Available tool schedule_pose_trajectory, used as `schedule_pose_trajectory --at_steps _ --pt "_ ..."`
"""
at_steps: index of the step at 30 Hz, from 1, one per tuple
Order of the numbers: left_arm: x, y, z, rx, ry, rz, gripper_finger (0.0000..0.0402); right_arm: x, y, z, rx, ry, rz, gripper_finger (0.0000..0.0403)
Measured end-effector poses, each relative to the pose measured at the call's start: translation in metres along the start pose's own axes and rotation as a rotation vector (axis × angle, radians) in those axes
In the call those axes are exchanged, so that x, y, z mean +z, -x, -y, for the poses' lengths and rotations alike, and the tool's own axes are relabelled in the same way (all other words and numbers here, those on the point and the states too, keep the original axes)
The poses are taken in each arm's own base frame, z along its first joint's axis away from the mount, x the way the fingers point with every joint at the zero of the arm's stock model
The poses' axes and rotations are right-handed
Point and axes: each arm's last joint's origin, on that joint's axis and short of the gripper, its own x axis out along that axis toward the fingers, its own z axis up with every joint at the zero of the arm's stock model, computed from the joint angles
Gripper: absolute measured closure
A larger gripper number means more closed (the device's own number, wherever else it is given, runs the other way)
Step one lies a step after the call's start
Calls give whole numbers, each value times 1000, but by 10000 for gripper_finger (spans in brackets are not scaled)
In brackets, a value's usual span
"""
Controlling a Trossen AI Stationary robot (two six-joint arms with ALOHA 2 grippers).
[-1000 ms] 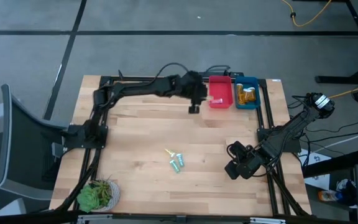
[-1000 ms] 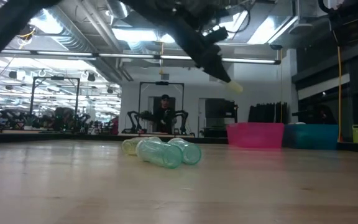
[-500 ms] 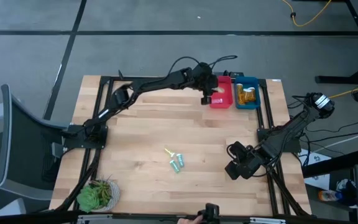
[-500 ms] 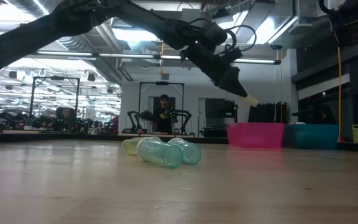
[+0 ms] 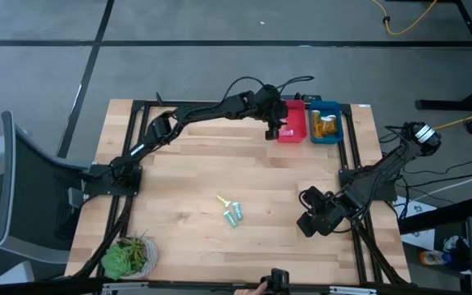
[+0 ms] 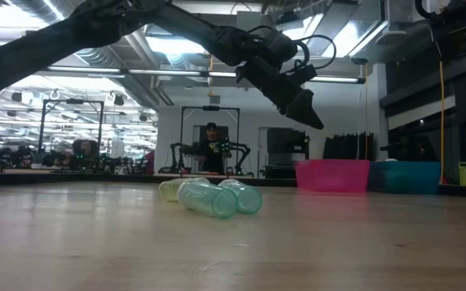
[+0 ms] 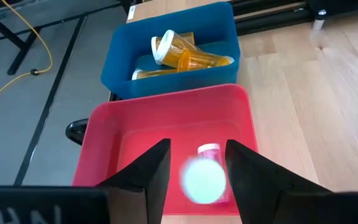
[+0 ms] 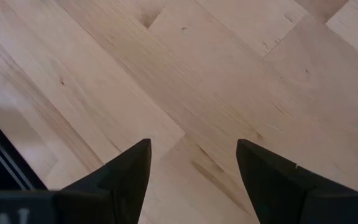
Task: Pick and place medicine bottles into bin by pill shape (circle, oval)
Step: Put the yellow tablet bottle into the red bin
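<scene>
The fingers (image 7: 151, 171) of the left gripper (image 7: 194, 180) are spread apart, and they do not press anything. Between them, and lower than their tips, a pale blurred bottle (image 7: 202, 179) shows over the floor of the pink bin (image 7: 104, 143); I cannot tell if it is in the air or already lying there. Just beyond this one, another bottle with a pink cap (image 7: 209, 150) lies in the same bin. In the high view this gripper (image 5: 272, 129) hangs over the near-left edge of the pink bin (image 5: 292, 135), at the far side of the wooden table (image 5: 187, 172).

Beyond the fingers and the pink bin stands the blue bin (image 7: 120, 68), touching it. Inside it lie several orange bottles (image 7: 185, 53) with white caps.

In the middle of the table, well apart from both grippers, a small group of bottles (image 5: 233, 213) lies on its side. From the low view I count a yellowish one (image 6: 171, 189) behind and two green-teal ones (image 6: 213, 199), all touching or nearly touching.

At the near-left corner of the table stands a small green plant (image 5: 126, 256).

On the right, the right gripper (image 5: 314, 220) waits low over the table near its right edge. Its fingers (image 8: 126, 171) are also spread, with only bare wood between them
</scene>
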Motion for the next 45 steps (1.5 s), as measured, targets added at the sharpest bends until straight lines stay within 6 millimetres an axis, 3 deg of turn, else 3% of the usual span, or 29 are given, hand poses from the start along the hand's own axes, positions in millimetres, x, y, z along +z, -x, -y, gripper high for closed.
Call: schedule_pose_trajectory --at_steps 13,22,34,39,45 --pt "0 6 2 93 44 -92 247 0 0 0 0 4 0 164" --pt "15 58 35 -37 39 -329 247 0 0 1 -8 9 0 164" --pt "22 157 70 -247 -27 -700 247 0 0 1 -10 8 3 164" --pt "19 182 81 -364 1 -753 246 0 0 1 -10 7 4 164" --pt "1 194 98 -452 17 -795 246 0 0 1 -8 5 10 164"
